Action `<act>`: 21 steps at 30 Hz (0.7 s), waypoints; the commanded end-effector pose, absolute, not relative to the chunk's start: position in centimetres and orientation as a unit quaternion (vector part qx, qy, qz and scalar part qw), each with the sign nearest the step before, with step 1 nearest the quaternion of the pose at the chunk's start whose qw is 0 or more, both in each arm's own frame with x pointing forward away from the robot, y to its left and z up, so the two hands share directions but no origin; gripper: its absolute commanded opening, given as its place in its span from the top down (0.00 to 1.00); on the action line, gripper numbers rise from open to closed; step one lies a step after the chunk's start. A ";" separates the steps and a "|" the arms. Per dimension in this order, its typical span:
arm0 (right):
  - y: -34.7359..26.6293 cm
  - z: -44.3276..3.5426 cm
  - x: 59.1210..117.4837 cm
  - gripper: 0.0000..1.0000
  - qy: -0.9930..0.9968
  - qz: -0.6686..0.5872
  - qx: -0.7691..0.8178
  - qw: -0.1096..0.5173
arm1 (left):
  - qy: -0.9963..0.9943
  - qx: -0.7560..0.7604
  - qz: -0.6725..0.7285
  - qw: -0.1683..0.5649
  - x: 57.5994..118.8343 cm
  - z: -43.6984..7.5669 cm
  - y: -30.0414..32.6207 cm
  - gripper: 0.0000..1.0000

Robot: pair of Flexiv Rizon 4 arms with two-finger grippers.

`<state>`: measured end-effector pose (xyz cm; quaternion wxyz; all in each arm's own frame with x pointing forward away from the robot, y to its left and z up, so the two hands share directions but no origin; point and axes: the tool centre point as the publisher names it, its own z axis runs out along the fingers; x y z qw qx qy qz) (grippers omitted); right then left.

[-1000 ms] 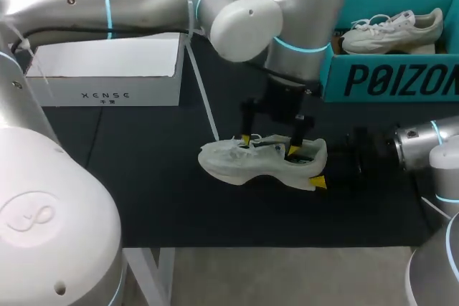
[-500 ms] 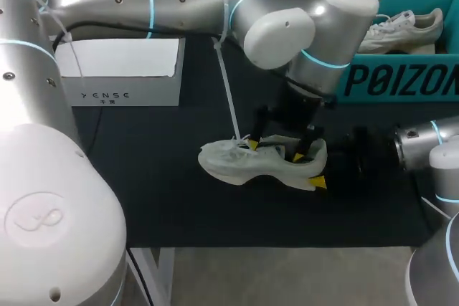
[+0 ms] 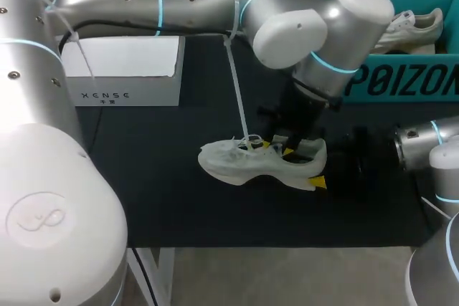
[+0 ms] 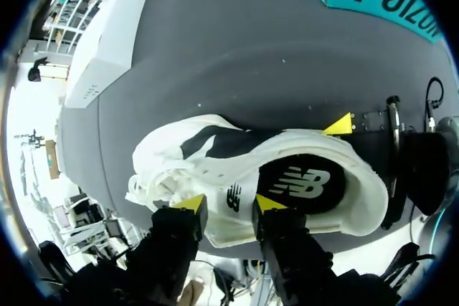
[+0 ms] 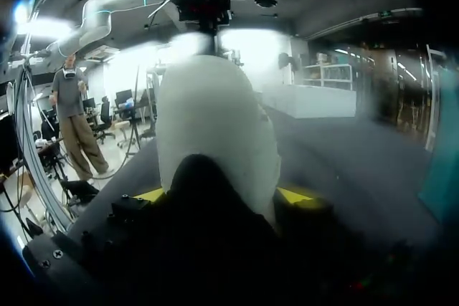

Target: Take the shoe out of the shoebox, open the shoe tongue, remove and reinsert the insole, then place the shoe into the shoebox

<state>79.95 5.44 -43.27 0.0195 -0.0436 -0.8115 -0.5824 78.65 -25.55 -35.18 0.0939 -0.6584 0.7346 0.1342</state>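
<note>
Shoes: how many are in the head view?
2. One shoe lies on the table; a second shoe sits in the teal box. The white box may hide more.

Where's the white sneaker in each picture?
Head view: sneaker on the black table, under the left pincer.
Left wrist view: sneaker just ahead of the left pincer.
Right wrist view: its heel is clamped in the right pincer.
Shared landmark: the teal shoebox.
</note>
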 end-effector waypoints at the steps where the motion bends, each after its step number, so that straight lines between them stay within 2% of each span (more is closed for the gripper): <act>1: 5.8 -43.7 79.9 1.00 -0.812 -0.582 -0.044 0.019 | 0.735 -0.660 0.124 0.098 78.5 -34.0 -24.5 1.00; 11: 5.8 -43.7 79.9 1.00 -0.812 -0.582 -0.044 0.019 | 0.718 -0.679 0.096 0.119 78.9 -30.5 -22.0 1.00; 21: 5.8 -43.7 79.9 1.00 -0.812 -0.582 -0.044 0.019 | 0.690 -0.713 0.065 0.109 77.9 -28.1 -18.4 1.00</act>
